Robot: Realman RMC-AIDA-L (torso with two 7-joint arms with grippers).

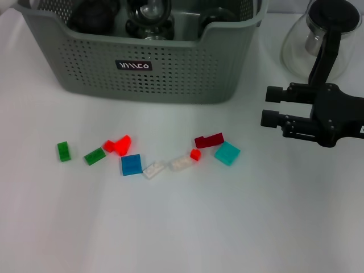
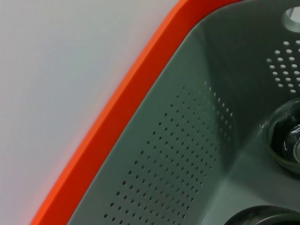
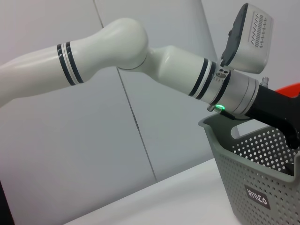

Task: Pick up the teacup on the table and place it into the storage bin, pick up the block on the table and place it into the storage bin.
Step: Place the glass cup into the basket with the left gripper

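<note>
Head view: right gripper [image 1: 268,106], fingers spread and empty, hovers beside the storage bin [image 1: 170,74] (blocks [image 1: 131,164] lie well below); left gripper's fingers unseen.

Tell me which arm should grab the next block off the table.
Right, probably. The right gripper hangs over the table, jaws apart, close to the dark red block and teal block. The left arm reaches into the storage bin, farther from the blocks.

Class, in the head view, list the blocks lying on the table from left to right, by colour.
Green block → second green block → bright red block → blue block → white block → second white block → small red block → dark red block → teal block.
</note>
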